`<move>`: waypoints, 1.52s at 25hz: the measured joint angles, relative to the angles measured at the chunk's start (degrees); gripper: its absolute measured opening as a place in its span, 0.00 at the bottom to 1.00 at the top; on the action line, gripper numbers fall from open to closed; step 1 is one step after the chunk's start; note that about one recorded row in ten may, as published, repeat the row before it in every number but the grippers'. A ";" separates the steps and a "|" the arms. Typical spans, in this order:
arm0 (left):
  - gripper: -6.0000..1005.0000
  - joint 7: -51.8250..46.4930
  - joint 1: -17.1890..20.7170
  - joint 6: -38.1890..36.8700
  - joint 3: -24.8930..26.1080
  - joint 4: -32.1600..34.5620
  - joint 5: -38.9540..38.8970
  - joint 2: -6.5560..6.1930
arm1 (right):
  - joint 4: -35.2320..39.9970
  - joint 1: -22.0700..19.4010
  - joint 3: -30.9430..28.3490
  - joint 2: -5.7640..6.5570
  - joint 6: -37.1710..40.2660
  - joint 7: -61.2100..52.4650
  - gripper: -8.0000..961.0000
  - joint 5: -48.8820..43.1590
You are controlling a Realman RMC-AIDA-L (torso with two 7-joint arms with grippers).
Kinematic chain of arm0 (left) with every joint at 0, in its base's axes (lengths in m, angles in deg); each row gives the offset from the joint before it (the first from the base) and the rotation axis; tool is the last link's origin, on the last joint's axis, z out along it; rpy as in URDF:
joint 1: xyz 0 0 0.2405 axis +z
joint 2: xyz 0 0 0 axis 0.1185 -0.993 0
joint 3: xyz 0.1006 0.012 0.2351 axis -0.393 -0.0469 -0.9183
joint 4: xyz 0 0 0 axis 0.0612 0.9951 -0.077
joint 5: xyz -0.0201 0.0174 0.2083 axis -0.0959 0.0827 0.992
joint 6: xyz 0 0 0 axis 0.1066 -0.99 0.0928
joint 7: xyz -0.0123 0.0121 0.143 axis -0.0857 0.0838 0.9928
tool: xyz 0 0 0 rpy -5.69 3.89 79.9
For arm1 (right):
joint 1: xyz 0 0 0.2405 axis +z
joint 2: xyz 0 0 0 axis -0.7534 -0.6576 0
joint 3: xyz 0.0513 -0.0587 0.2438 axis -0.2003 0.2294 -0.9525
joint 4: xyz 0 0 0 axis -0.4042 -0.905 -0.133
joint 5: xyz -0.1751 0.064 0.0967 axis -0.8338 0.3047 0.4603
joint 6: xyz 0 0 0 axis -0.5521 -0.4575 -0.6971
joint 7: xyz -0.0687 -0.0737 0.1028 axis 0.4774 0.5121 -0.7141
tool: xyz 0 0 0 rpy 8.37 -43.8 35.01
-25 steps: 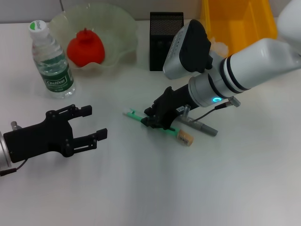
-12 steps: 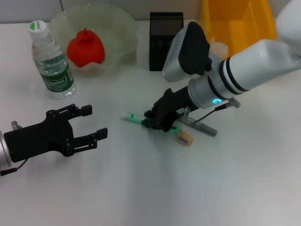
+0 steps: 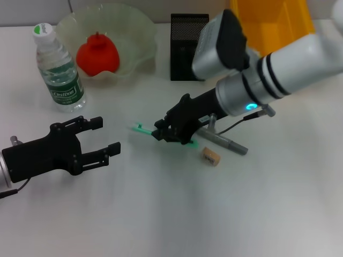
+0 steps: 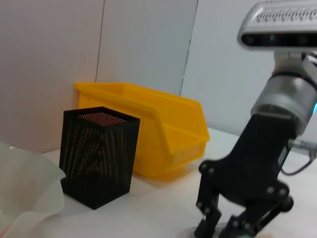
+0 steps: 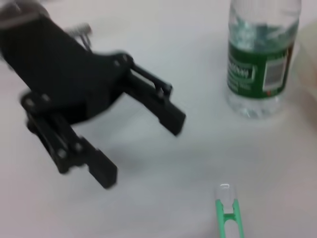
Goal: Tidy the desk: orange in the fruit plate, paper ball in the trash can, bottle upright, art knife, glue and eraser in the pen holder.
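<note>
Orange in fruit plate; right gripper grips art knife; left gripper wide.

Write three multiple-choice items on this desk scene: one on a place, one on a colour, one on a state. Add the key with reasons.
1. Where is the orange?
A. In the fruit plate
B. In the trash can
C. Beside the eraser

2. What colour is the pen holder?
A. Yellow
B. Black
C. Green

3. How is the bottle?
A. Lying on its side
B. Held by the left claw
C. Standing upright

Key:
1. A: the red-orange fruit sits inside the pale-green bowl.
2. B: the mesh cup is black.
3. C: it stands cap up while the left claw is open and holds nothing; the right claw grips the art knife.
</note>
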State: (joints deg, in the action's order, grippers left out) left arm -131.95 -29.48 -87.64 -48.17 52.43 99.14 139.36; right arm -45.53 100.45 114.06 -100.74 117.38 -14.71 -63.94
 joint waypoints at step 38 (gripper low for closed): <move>0.77 -4.33 -6.54 -4.25 -8.57 0.06 1.48 1.96 | 9.25 -2.24 -13.66 4.48 28.84 11.09 0.18 -9.84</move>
State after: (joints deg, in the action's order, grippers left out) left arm -136.28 -36.03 -91.89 -56.73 52.49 100.62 141.31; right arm -36.27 98.21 100.40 -96.26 146.22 -3.62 -73.77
